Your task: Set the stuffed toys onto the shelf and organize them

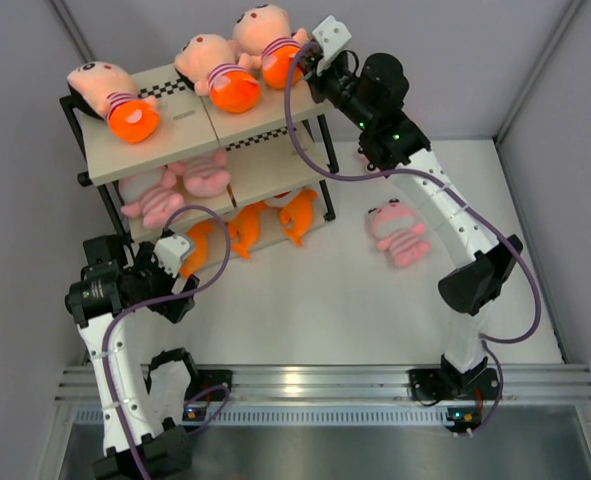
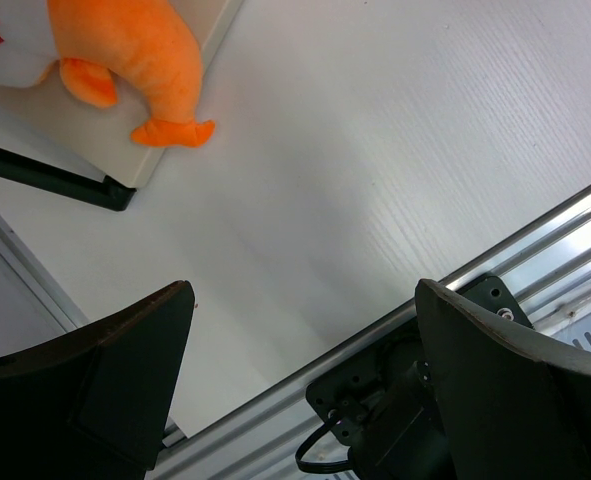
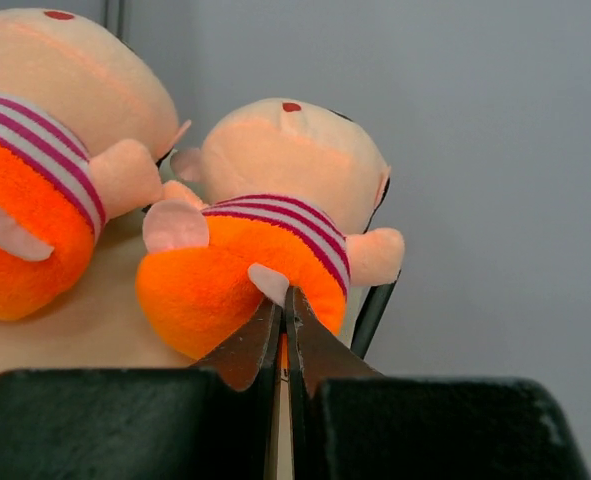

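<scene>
The shelf (image 1: 180,148) stands at the back left. Three peach-headed dolls lie on its top board: left (image 1: 115,100), middle (image 1: 220,70), right (image 1: 270,40). My right gripper (image 1: 310,58) is shut on the right doll's orange bottom; in the right wrist view the fingertips (image 3: 285,300) pinch that doll (image 3: 265,200) at the board's right end, beside the middle doll (image 3: 45,150). Pink striped animals (image 1: 155,200) lie on the middle tier and orange fish (image 1: 240,230) on the bottom tier. Another pink animal (image 1: 398,233) lies on the table. My left gripper (image 1: 170,285) is open and empty (image 2: 305,330), by the shelf's bottom left corner.
An orange fish's tail (image 2: 145,50) hangs over the bottom board's corner (image 2: 135,165) in the left wrist view. The aluminium rail (image 1: 305,385) with both arm bases runs along the near edge. Grey walls close in behind and on both sides.
</scene>
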Available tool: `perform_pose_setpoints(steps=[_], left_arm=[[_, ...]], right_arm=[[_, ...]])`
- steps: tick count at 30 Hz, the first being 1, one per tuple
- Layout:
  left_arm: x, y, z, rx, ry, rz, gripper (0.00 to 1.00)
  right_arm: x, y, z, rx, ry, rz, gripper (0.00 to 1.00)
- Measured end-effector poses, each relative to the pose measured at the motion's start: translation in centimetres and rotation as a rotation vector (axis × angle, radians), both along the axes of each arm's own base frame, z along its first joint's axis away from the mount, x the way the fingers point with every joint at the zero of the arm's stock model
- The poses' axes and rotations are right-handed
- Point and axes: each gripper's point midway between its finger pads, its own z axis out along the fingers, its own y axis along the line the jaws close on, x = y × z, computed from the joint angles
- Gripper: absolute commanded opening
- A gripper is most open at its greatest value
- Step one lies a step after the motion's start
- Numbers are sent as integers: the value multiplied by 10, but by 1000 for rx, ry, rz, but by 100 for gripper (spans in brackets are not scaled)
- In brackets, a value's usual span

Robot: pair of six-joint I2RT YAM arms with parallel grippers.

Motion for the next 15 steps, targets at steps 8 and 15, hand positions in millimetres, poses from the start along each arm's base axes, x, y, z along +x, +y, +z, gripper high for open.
perform_pose_setpoints(steps=[8,15], left_arm=[[0,0,0,2,1,0,98],[0,0,0,2,1,0,98]], right_arm=[[-16,25,-8,-20,9,125,0],[-36,46,-8,-17,12,205,0]])
